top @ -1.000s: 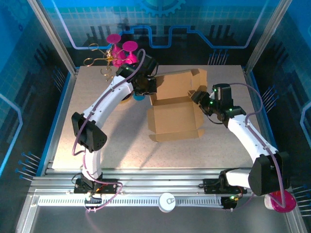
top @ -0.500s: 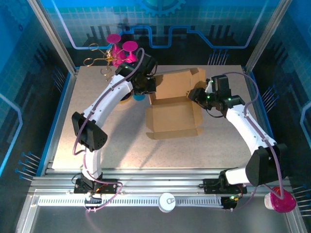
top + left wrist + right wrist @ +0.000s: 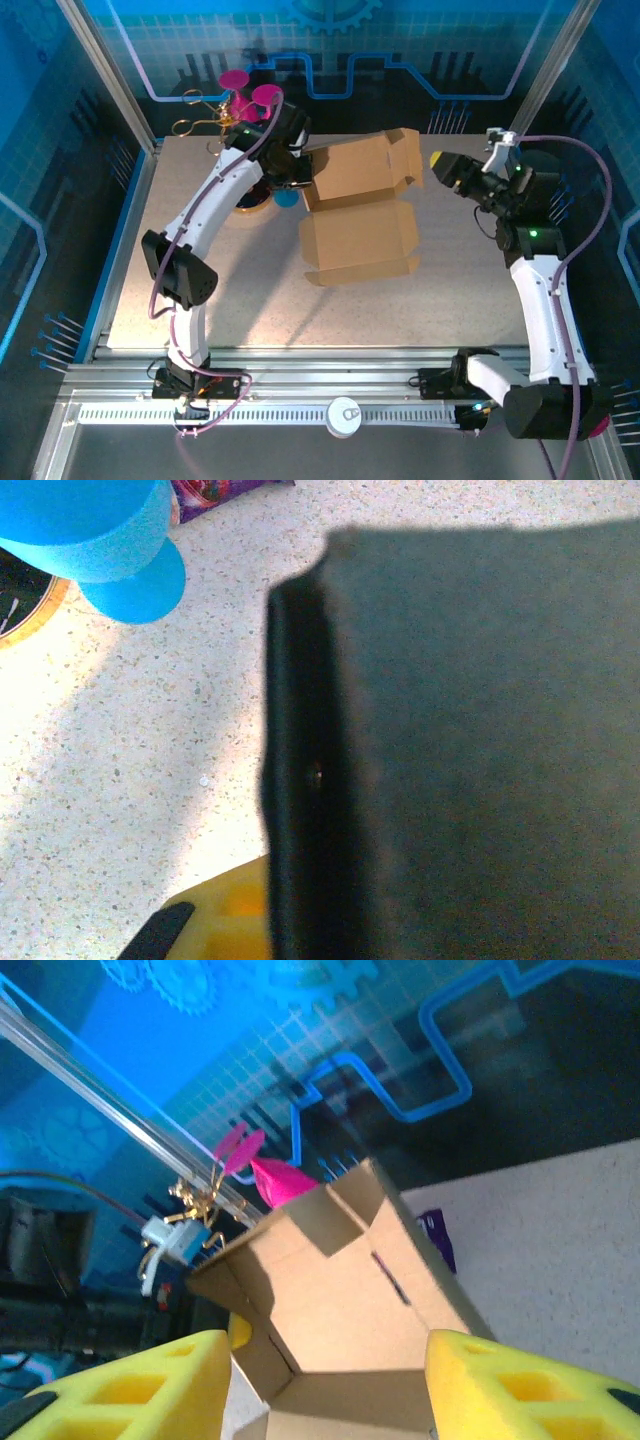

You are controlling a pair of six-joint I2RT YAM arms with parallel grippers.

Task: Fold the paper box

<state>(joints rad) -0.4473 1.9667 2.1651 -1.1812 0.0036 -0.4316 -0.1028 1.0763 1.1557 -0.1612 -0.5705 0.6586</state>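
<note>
The paper box (image 3: 360,215) is a brown cardboard sheet partly folded at mid-table, its base flat and its back panel tilted up. My left gripper (image 3: 303,172) is shut on the left edge of that raised panel. In the left wrist view the dark cardboard (image 3: 480,750) sits right up against the lens, with one yellow finger pad (image 3: 215,920) beside it. My right gripper (image 3: 447,165) hangs open in the air to the right of the box, apart from it. From that wrist the box (image 3: 340,1300) lies beyond the open gripper (image 3: 330,1400), with nothing between the fingers.
A blue cup (image 3: 287,198) and a round dark disc (image 3: 250,200) lie just left of the box. Pink cups (image 3: 250,98) and gold wire pieces (image 3: 200,120) stand at the back left corner. A white knob (image 3: 343,415) sits on the front rail.
My right gripper has moved away from the box's right flap and risen up and to the right. The back panel now tilts up more. The left gripper keeps its hold.
</note>
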